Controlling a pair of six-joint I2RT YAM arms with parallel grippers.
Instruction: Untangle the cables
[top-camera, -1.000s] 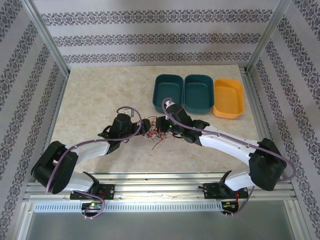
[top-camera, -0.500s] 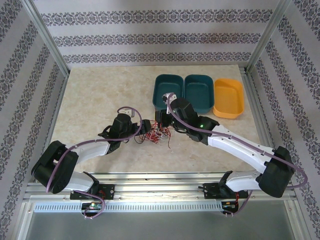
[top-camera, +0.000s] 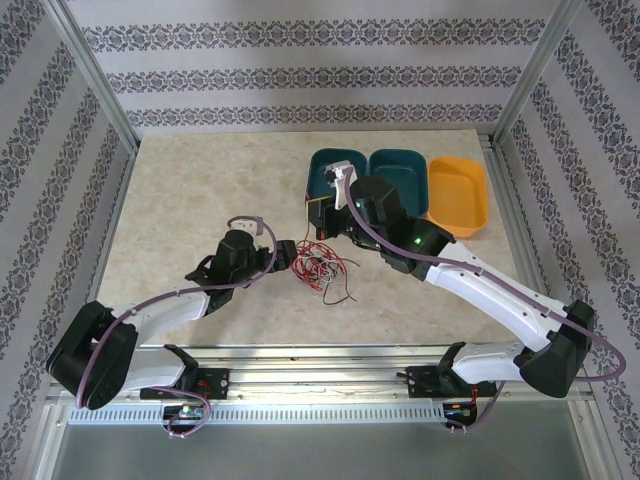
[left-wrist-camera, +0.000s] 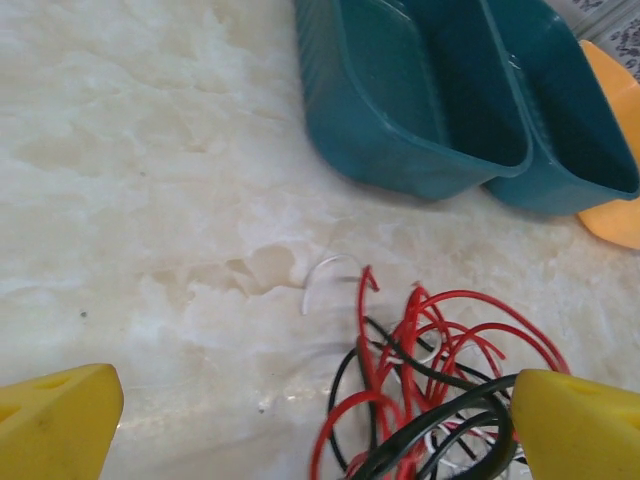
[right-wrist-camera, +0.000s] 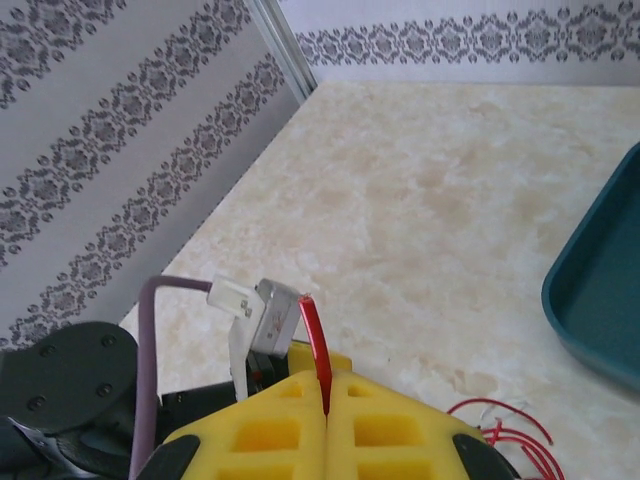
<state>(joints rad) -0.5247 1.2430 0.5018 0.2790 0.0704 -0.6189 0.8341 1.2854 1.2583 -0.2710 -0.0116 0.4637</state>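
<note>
1 teal bin (top-camera: 318, 172) just behind cables (top-camera: 320, 264), open tabletop (top-camera: 180, 200) leftward.

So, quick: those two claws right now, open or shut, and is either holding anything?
Left gripper: open, gripping nothing; the cables lie beside one finger.
Right gripper: closed on a red cable.

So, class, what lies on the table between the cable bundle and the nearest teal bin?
Nothing: in the left wrist view the marble tabletop between the cables and the teal bin is bare; one white strand curls toward it.
</note>
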